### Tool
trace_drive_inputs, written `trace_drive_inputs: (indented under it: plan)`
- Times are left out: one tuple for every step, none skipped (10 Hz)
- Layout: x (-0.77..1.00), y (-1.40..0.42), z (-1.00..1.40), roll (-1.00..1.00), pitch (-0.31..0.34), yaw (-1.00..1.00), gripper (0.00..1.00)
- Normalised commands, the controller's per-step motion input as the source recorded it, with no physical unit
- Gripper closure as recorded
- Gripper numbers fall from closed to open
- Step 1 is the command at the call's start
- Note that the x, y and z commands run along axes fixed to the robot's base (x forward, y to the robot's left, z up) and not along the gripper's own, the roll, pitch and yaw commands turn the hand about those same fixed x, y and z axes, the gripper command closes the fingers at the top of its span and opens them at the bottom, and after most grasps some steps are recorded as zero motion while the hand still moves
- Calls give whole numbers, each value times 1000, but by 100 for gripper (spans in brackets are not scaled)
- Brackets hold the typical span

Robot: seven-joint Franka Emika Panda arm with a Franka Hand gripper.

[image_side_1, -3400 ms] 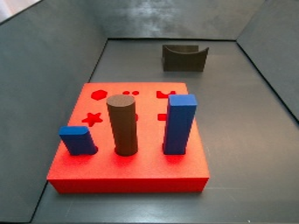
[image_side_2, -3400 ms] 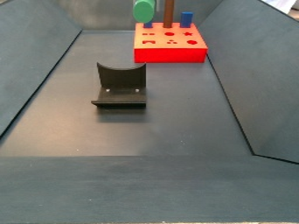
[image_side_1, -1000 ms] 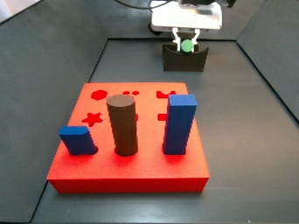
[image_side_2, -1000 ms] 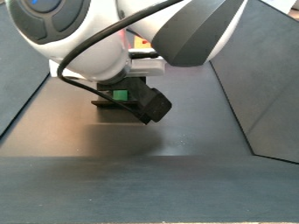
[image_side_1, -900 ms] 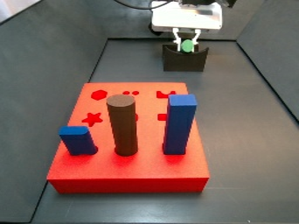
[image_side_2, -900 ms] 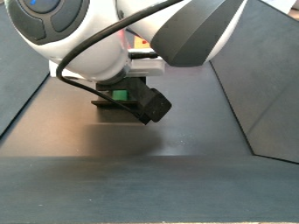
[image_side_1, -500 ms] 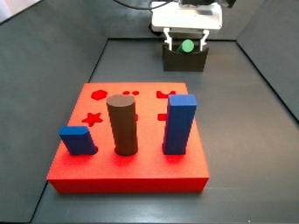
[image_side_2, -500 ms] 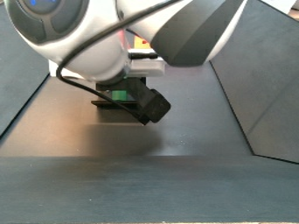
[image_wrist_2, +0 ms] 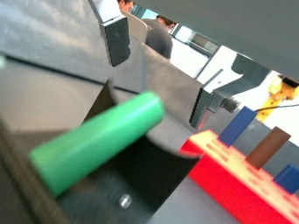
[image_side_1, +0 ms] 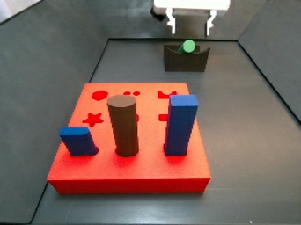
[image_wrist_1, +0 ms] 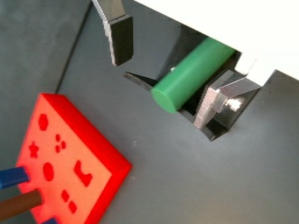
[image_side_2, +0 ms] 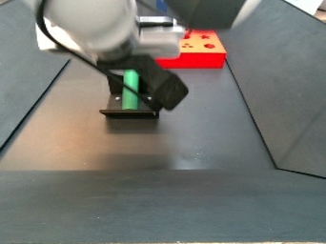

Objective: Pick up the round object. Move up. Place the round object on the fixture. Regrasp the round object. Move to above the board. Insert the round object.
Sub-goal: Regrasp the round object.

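Above the one fixture (image_side_1: 186,58) cradling one round object (image_side_1: 188,46), the claw (image_side_1: 191,24) hangs open, empty.

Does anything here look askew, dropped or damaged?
Nothing stands out. The round object lies in the fixture notch; the open claw sits above it, fingers apart, not touching it. The board looks intact.

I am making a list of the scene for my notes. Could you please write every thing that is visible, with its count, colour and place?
round object: one, green, lying in the notch of the fixture, below the open fingers but not held
fixture: one, dark grey-olive, on the floor beyond the board
board: one, red, on the floor
brown cylinder: one, standing in the board
blue blocks: two, a tall one and a short one, standing in the board
gripper: one, silver fingers, open, above the fixture
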Motion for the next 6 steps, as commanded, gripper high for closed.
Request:
trace_drive_inputs:
  plan:
    - [-32, 5, 722, 57, 64, -18, 0]
    - [-28, 6, 545, 61, 68, -21, 0]
    - [-25, 3, 307, 56, 67, -28, 0]
    - [-25, 5, 187, 53, 63, -31, 0]
    - [-112, -846, 883, 1000, 43, 13, 0]
    - [-105, -792, 862, 1000, 40, 13, 0]
